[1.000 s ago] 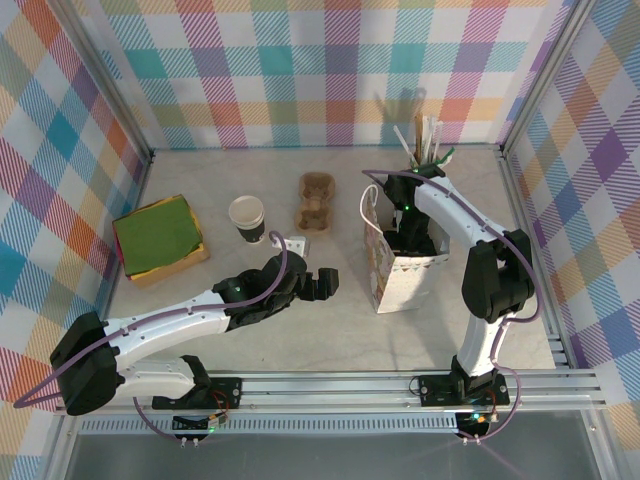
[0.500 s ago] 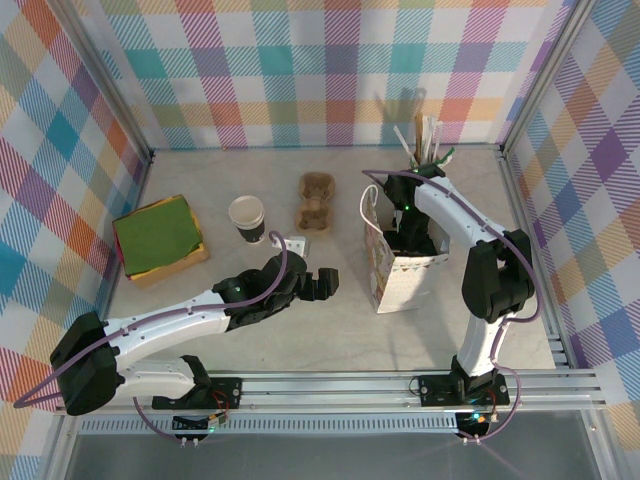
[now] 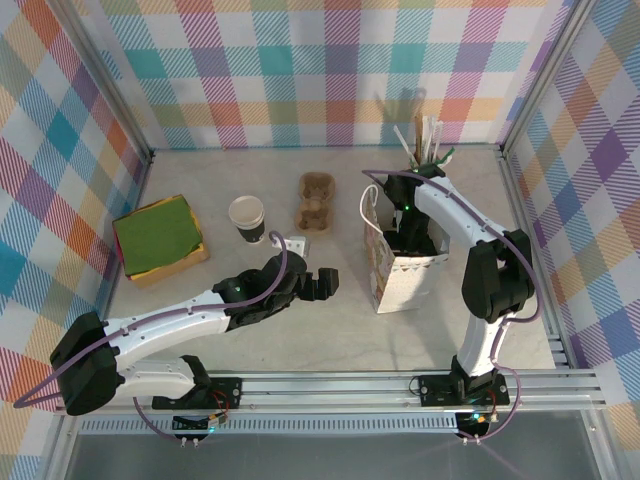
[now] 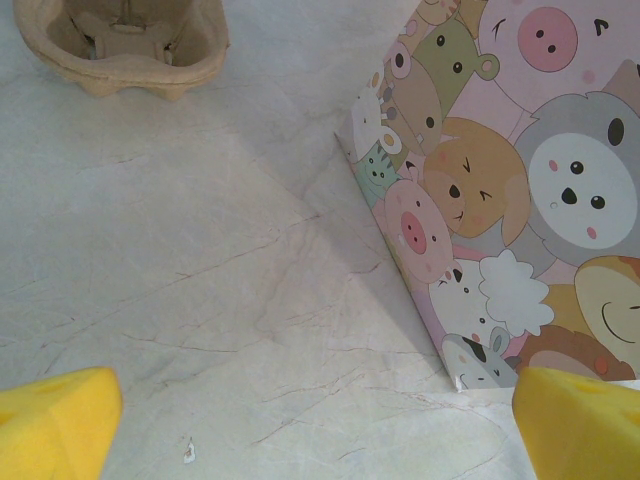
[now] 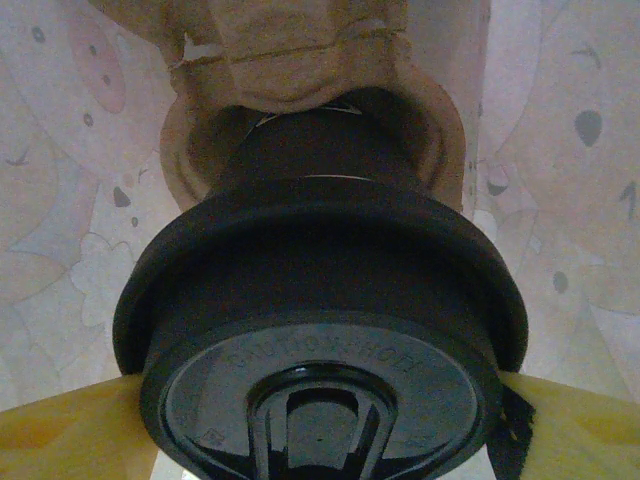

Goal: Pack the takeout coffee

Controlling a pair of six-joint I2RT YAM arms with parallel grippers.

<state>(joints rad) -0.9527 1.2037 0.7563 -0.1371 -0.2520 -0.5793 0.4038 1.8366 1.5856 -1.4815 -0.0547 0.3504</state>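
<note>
The tall white paper bag (image 3: 405, 272), printed with pastel cartoon animals, stands upright on the pale, marble-veined tabletop (image 3: 330, 330), its mouth open. The right arm dips straight down into that mouth. Inside the bag, the right gripper (image 5: 320, 432) has its soft yellow foam pads (image 5: 60, 430) pressed against opposite sides of the takeout coffee (image 5: 320, 300), a small dark-walled cup under a round, glossy black plastic lid with a raised sip tab. The cup is upright deep in the bag, its base sunk into a rounded well of a tan moulded-pulp tray (image 5: 290, 40) with a rough, fibrous surface. The bag's inner walls close round it, the animal print showing faintly through the thin paper.

The left gripper (image 3: 325, 283) hovers well above the stone just left of the bag, its yellow pads (image 4: 50, 425) spread wide with nothing between them. From the left wrist, the bag's glossy printed side (image 4: 500, 200) and its sharp bottom corner meet the tabletop.

Left of the bag and further back lies a second brown pulp carrier (image 3: 316, 200) with scalloped edges. Further left again stands a lidless cup (image 3: 247, 217), dark-sided with a white rim. Well to the bag's left sits a flat green-topped stack (image 3: 160, 238) with orange edges. Behind the bag, a bunch of straws and sticks (image 3: 425, 143) stands upright.
</note>
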